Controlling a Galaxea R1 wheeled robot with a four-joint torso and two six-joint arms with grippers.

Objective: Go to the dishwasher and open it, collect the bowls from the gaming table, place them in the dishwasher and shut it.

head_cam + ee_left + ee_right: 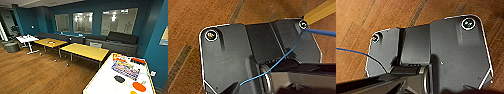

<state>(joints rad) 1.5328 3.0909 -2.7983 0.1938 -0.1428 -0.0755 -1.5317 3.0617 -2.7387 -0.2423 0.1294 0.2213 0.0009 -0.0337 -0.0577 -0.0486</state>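
Orange bowl [139, 86] and black bowl [119, 79] lie apart on the gaming table [105, 81] at my lower right, beside game boxes [125, 67]. I judge collection pending; grippers' openings unreadable. Next means closing in.

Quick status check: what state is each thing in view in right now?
Black bowl: upright on the gaming table, not picked up.
Orange bowl: on the same table, beside the black one, apart.
Game boxes: lying flat, closed.
Yellow tables: standing side by side.
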